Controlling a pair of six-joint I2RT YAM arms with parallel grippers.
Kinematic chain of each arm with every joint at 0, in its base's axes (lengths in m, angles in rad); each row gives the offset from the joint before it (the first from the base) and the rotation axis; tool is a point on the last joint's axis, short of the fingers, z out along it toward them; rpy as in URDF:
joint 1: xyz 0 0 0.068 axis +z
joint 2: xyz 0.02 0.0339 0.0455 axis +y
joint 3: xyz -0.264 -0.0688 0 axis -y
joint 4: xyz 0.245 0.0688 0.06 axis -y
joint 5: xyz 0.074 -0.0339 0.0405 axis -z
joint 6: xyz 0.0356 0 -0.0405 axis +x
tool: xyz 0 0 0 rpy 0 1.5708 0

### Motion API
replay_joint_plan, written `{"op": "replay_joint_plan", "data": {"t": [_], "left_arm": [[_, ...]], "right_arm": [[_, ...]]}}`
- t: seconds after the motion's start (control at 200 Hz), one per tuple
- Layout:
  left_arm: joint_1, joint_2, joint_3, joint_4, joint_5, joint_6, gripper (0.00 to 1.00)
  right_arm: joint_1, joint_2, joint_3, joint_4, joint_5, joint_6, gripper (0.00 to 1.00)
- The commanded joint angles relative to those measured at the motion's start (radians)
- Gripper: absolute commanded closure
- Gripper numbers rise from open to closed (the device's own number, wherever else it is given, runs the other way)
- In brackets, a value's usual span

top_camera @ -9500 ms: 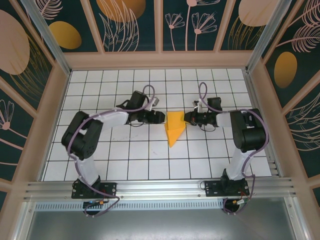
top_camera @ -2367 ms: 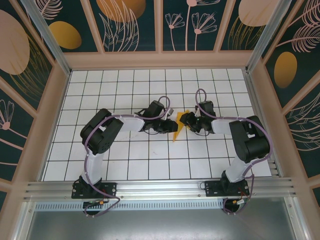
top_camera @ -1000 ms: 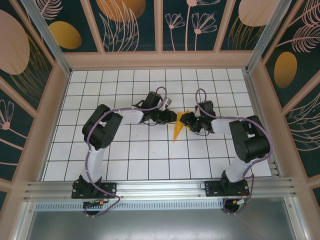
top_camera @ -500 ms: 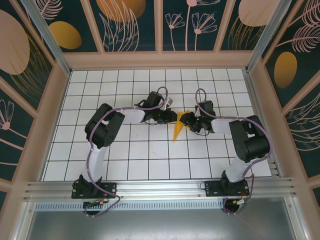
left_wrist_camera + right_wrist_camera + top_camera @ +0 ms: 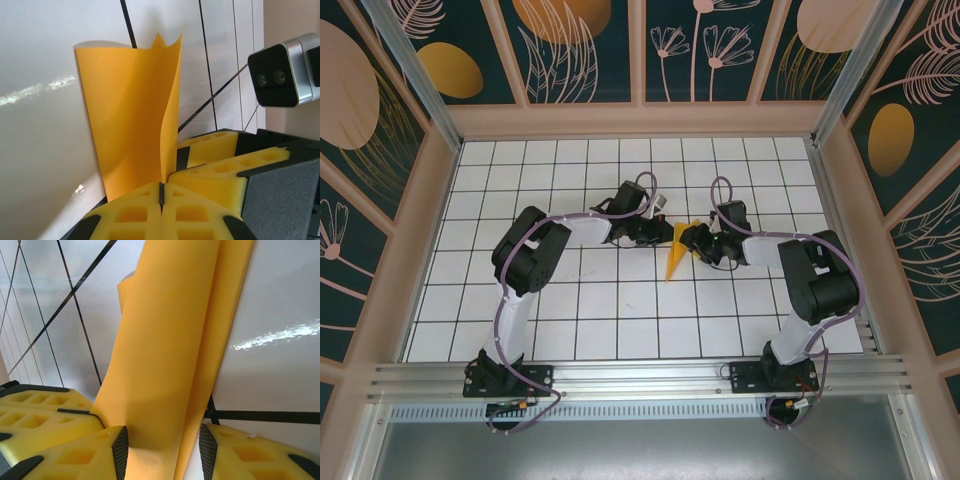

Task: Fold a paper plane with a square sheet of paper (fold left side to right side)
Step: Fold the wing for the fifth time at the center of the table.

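Where the two arms meet just above the middle of the top external view, the paper plane point(image 5: 675, 258) shows as a narrow orange-yellow wedge on the white gridded worktop point(image 5: 620, 310), its point reaching toward the bottom of the frame. The left end effector point(image 5: 665, 237) sits against its left side and the right end effector point(image 5: 693, 240) against its right, both at the wider upper end. Seen from the left wrist, the left end effector point(image 5: 161, 190) is clenched on the paper plane point(image 5: 130, 115). Its yellow foam fingers point(image 5: 125, 217) press together at the bottom centre with the paper's near edge pinched in the seam, and the sheet rises from them in loose, curved layers. From the right wrist, the right end effector point(image 5: 162, 440) is released, jaws apart. The paper plane point(image 5: 170, 340) runs up between its fingers point(image 5: 75, 452), touching the inner face of the one at lower left.
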Motion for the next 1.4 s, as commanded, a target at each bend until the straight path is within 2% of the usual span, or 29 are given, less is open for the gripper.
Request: {"op": "replay_joint_plan", "data": {"t": [0.0, 0.215, 0.53, 0.756, 0.986, 1.396], "left_arm": [[0.001, 0.026, 0.033, -0.011, -0.008, 0.031, 1.0], [0.0, 0.028, 0.038, -0.022, -0.011, 0.04, 1.0], [0.002, 0.027, 0.038, -0.025, -0.019, 0.045, 1.0], [0.001, 0.024, 0.037, -0.029, -0.022, 0.048, 1.0], [0.002, 0.023, 0.036, -0.028, -0.019, 0.05, 1.0], [0.001, 0.022, 0.038, -0.026, -0.011, 0.047, 1.0]], "right_arm": [[0.01, 0.063, -0.003, -0.051, 0.026, -0.019, 0.55], [-0.003, 0.02, -0.021, -0.005, 0.007, -0.007, 0.54], [-0.076, -0.088, -0.012, 0.007, -0.036, -0.009, 0.51], [-0.107, -0.072, 0.045, -0.026, -0.055, -0.009, 0.38], [-0.109, -0.02, 0.12, -0.057, -0.02, 0.022, 0.11], [-0.102, 0.111, 0.255, -0.124, -0.02, 0.007, 0.1]]}}
